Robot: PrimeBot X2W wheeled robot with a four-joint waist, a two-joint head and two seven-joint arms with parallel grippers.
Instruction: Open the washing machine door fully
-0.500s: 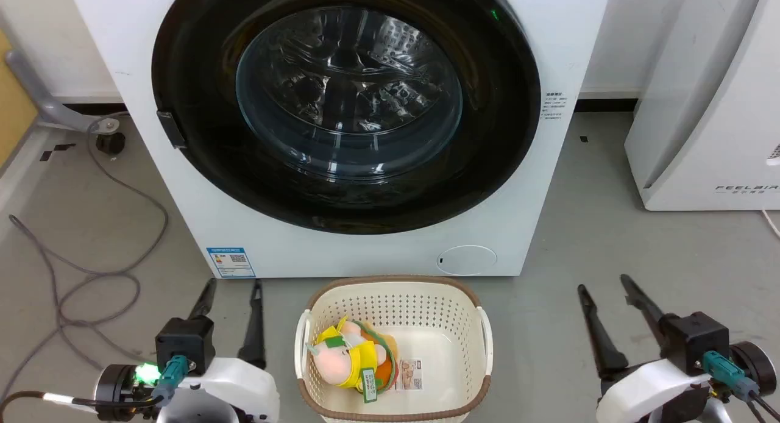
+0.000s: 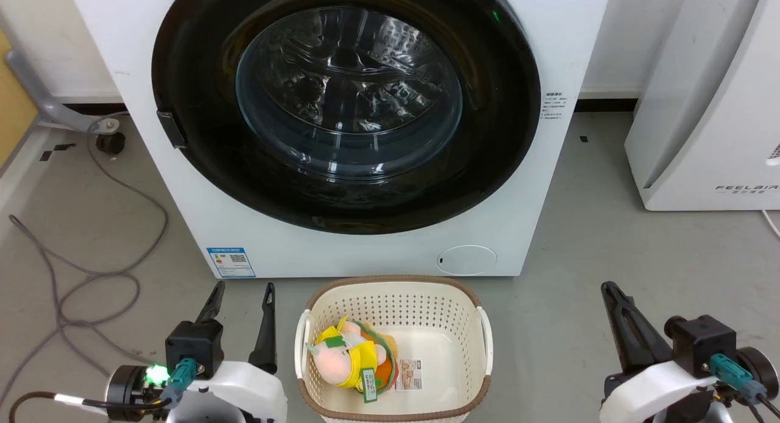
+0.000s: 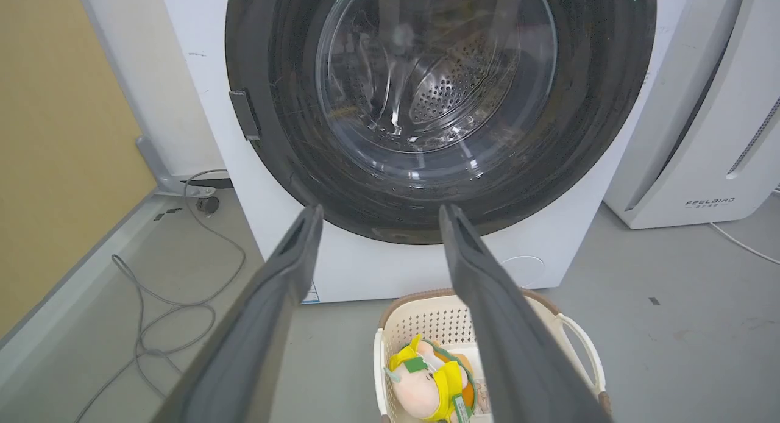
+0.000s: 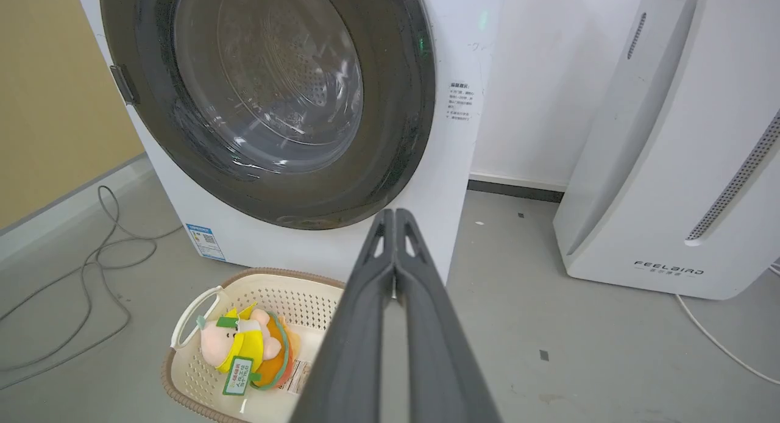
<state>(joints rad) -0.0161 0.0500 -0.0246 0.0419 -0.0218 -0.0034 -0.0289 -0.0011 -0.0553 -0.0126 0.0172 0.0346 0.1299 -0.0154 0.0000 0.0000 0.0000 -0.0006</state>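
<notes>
Door check: large round glossy black washing machine door (image 2: 345, 106) sits shut on the big white front-loading washer (image 2: 365, 252). We hover low, left gripper (image 2: 244, 286) spread empty, right gripper (image 2: 611, 287) pinched closed. Whole opening's ahead of us.

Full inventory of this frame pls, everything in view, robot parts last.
washing machine: 1, white, centre back
washing machine door: 1, glossy black with a clear glass window, closed on the machine's front
label: 1, blue, low left on the machine's front
round cap: 1, white, low right on the machine's front
basket: 1, cream with a brown rim, on the floor before the machine
plush toy: 1, pink and yellow, in the basket
FEELBAIR appliance: 1, white, right of the machine
cable: at least 1, grey, floor left
left gripper: 1, dark, lower left, open
right gripper: 1, dark, lower right, shut
</notes>
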